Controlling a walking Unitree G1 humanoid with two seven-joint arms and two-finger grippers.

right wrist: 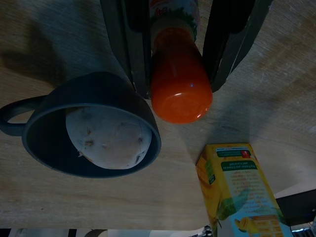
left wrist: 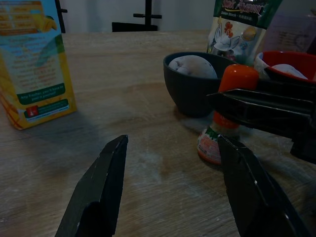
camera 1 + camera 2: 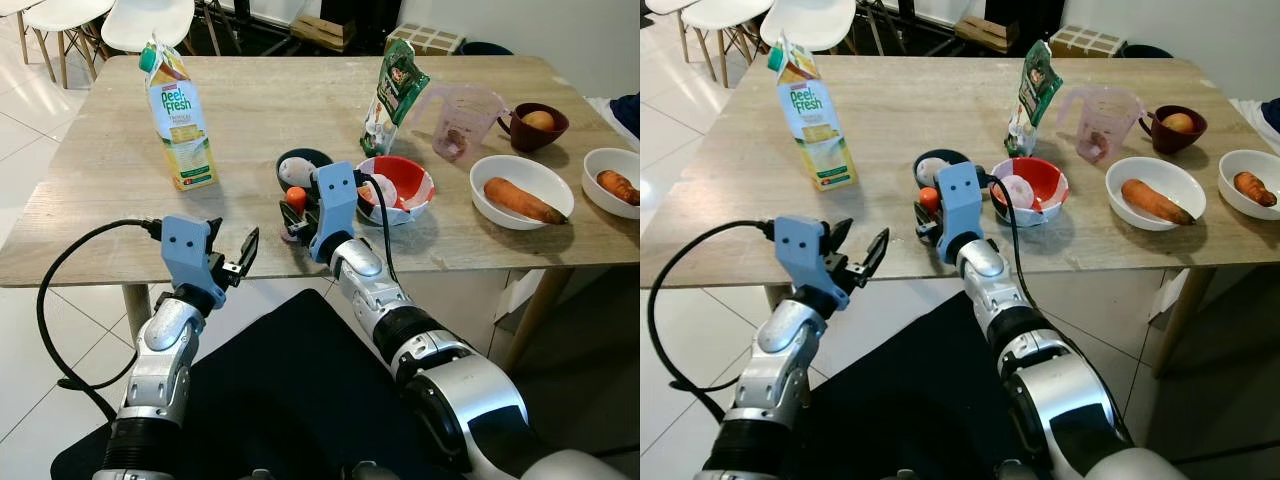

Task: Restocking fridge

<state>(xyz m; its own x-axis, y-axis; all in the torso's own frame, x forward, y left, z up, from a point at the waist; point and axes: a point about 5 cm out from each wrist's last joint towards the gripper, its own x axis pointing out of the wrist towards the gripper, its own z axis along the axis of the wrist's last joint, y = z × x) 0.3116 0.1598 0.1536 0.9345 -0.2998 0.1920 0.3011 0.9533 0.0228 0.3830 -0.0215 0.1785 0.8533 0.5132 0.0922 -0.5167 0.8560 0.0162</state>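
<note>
The small orange-capped bottle [image 1: 180, 84] is standing upright on the wooden table [image 3: 260, 110], just beside the dark cup [image 3: 303, 160] holding a pale potato. The right gripper [image 1: 180, 54] is straddling it — one black finger on each side, closing on the bottle's cap. The left gripper [image 2: 173, 187] is hovering nearby at the table's edge, fingers spread apart, gripping nothing.

Orange-capped bottle [image 1: 180, 89] between black jaws — yellow-green juice carton [image 3: 180, 118], red bowl [image 3: 415, 190]

Left gripper [image 2: 170, 190] fingers spread above wooden table [image 2: 143, 123], orange-capped bottle [image 2: 224, 118] between other black fingers [image 2: 261, 111], dark bowl [image 2: 190, 86], juice carton [image 2: 34, 59]
</note>
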